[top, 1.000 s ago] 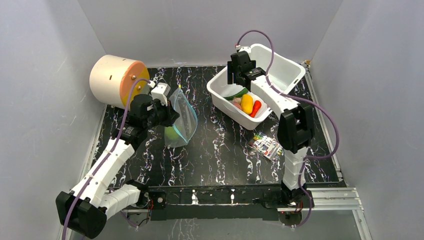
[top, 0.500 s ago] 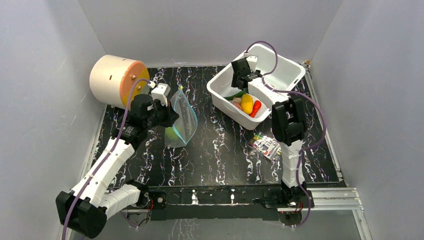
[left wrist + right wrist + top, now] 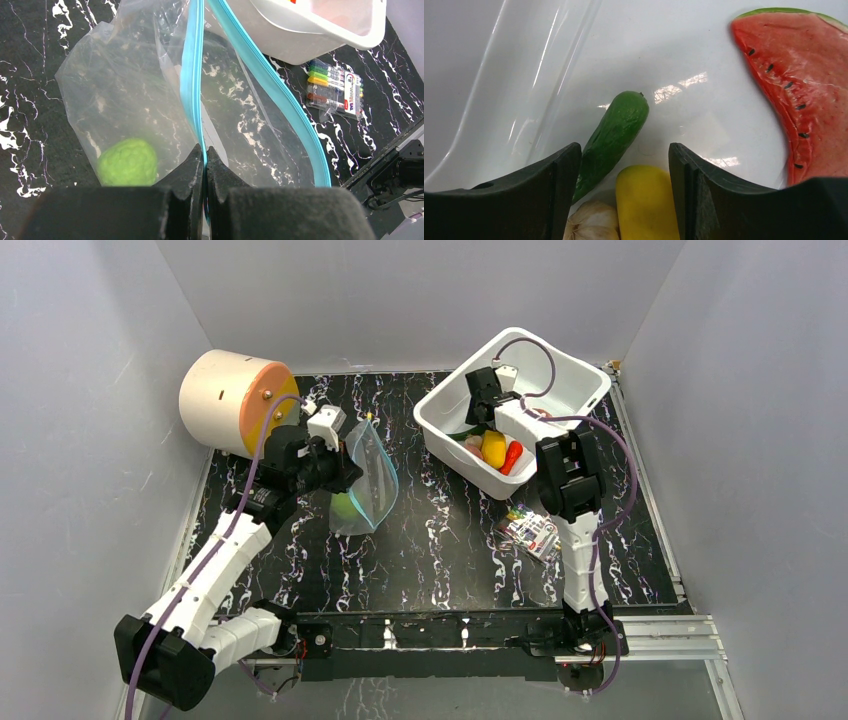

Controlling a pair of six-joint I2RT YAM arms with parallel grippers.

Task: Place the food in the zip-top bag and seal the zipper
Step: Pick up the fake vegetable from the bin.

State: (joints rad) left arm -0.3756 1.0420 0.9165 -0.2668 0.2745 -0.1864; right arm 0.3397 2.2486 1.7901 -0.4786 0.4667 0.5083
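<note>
1. Top external: showing the left gripper (image 3: 338, 462) pinching the mouth edge of the zip-top bag (image 3: 368, 485) and holding it upright over the table (image 3: 430, 550), mouth gaping, with a green toy fruit (image 3: 343, 506) lying at its bottom. Showing the right gripper (image 3: 482, 418) reaching down into the white bin (image 3: 580, 375), over the rest of the food (image 3: 494, 447). Also taking in a printed packet (image 3: 530, 532) lying near the bin's near corner and a tan cylinder (image 3: 235, 400) lying on its side at the far left.
2. Left wrist: showing the left gripper (image 3: 204, 150) pressed together on one strip of the blue-teal zipper (image 3: 192, 75), the other strip bowing away to the right. Showing the green toy fruit (image 3: 127, 162) sitting low inside the clear plastic, just left of the fingers.
3. Right wrist: showing the right gripper (image 3: 624, 147) spread wide and gripping nothing, hanging over the bin floor. Showing a cucumber (image 3: 616, 132) lying slantwise in the gap, its lower end just beside the finger on the view's left. Showing a yellow piece (image 3: 646, 200) and a garlic bulb (image 3: 591, 222) lying close below it, and a watermelon slice (image 3: 794, 100) lying apart at the right.
</note>
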